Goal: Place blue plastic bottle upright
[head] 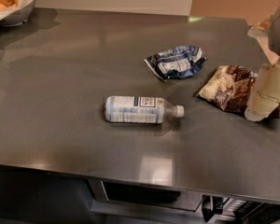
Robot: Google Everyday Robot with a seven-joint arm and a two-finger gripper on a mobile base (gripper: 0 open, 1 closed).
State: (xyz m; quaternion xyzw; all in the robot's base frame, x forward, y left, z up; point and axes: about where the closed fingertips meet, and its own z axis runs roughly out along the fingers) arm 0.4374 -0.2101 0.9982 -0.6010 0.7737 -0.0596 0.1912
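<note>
Just the one camera view. The blue plastic bottle (142, 109) is laid flat on its side mid-counter (60, 125), white cap pointed right, so nothing's been stood up yet. The gripper (265, 99) is parked at the right edge, overlapping a brown snack bag (224, 88), well apart from the bottle. Whether it's open or holding anything can't be told. A crumpled wrapper (176, 62) is left just behind the bottle. The bowl (19, 15) top left is piled with round orange-ish fruit.

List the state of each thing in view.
blue plastic bottle: on its side, capped, cap pointing right.
wrapper: crumpled.
brown snack bag: lying flat.
bowl: filled with fruit.
end effector: at right edge, beside the brown snack bag, away from the bottle.
</note>
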